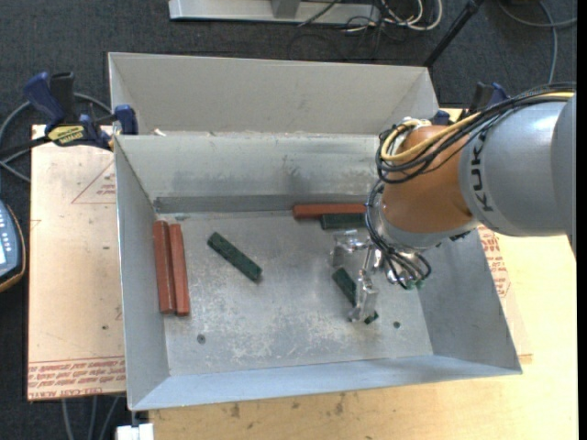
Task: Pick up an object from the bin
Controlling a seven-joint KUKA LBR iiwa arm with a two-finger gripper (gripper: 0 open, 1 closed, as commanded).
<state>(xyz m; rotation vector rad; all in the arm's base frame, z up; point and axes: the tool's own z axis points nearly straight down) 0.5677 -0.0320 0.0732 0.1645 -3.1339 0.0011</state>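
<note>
Gripper (365, 310) hangs low in the bin's (275, 360) right half, just beside a dark green block (343, 284); whether it is wide or narrow cannot be told.

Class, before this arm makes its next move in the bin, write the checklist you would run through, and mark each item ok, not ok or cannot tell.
1. The gripper is down inside the bin, near the floor on its right side: ok.
2. There is a thing at the gripper: a dark green block lies right beside it: ok.
3. That block is gripped: cannot tell.
4. Neighbours are clear: the second dark green block and the two reddish-brown bars lie well apart to the left: ok.
5. The reddish-brown bar at the back wall is clear of the arm: cannot tell, because the wrist covers its right end.
</note>
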